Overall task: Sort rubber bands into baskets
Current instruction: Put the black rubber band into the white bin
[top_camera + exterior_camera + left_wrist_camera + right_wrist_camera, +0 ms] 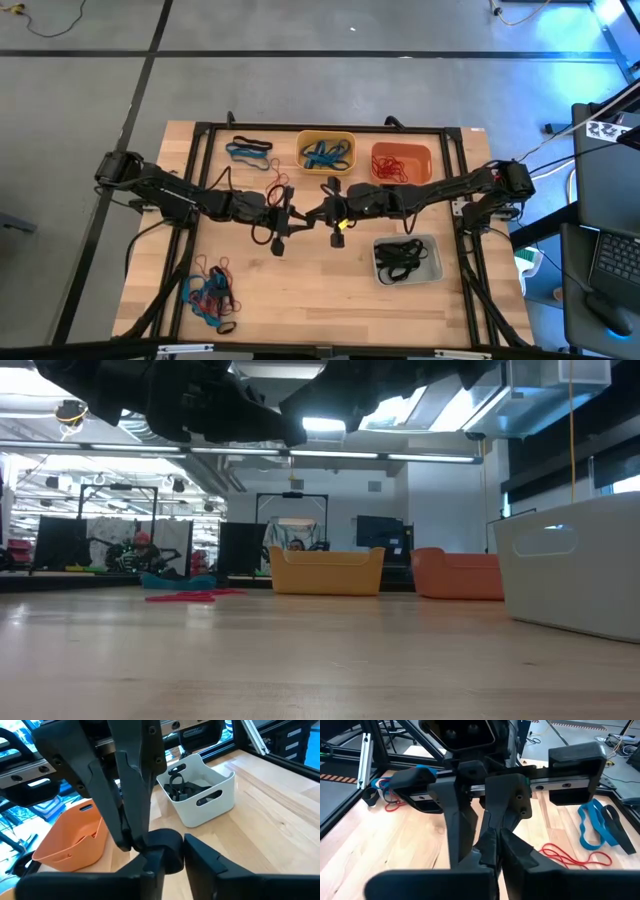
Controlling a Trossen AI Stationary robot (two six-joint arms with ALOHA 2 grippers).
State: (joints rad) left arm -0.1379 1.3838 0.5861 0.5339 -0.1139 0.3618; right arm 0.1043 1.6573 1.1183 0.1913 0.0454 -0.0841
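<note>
High view, frame centre: my left gripper and right gripper meet fingertip to fingertip; whether either holds a thin rubber band I cannot tell, so I should separate slowly.

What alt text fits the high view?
Seen from above, the left gripper and right gripper meet at the middle of a wooden table. Yellow basket holds blue bands, orange basket red, grey basket black; loose rubber bands lie near the corners.

Three baskets sit on the table: one yellow, one orange, one pale grey. Two arms work above it. Loose rubber bands lie in three clusters.
</note>
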